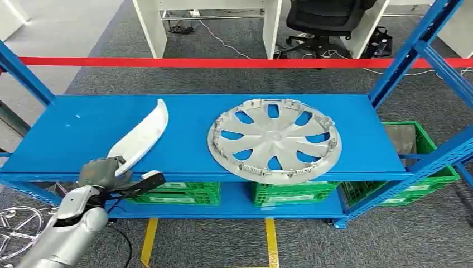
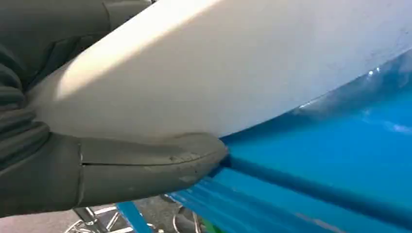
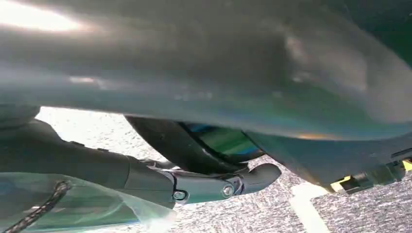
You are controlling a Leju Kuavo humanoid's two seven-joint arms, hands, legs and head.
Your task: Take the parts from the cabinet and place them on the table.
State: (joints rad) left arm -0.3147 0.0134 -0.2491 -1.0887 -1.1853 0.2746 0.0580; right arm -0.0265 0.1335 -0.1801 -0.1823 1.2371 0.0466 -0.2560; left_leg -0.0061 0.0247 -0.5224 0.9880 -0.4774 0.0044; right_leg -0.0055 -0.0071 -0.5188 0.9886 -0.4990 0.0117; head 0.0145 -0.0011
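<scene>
Parts lie on the blue shelf [image 1: 83, 134] of the cabinet: a long curved white trim piece [image 1: 142, 135] toward the robot's left, and a round silver hubcap [image 1: 274, 139] well apart from it toward the right. The trim piece runs slantwise, its far end out over the shelf and its near end at the front edge. There the left hand [image 1: 100, 172] grips that near end; the left wrist view has the grey thumb [image 2: 150, 162] pressed against the white piece's underside. Whether the piece rests on the shelf or is just lifted I cannot tell. The right hand [image 3: 209, 187] appears close up with dark fingers stretched out; its state is unclear, since a blurred dark shape covers much of it. Green crates [image 1: 290, 192] sit on the lower shelf.
</scene>
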